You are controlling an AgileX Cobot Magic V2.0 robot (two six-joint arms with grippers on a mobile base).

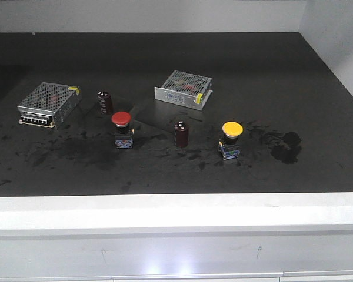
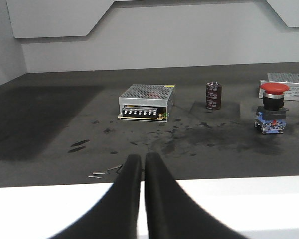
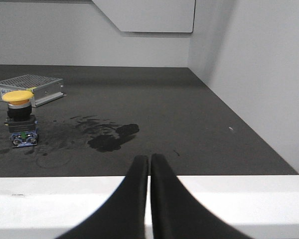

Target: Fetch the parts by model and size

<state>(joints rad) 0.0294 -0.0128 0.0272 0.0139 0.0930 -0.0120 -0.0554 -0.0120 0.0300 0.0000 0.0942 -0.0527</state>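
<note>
Red-capped switch (image 1: 122,129) stood upright left of centre and yellow-capped switch (image 1: 231,140) right of centre on the dark mat (image 1: 282,70), while left gripper (image 2: 142,159) and right gripper (image 3: 149,160), bases cut off below, were clenched empty.

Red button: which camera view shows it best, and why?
The left wrist view: the red button appears largest, side-on, with cap, body and blue base distinct. The front view shows it whole but smaller, from above. The right wrist view misses it.
</note>
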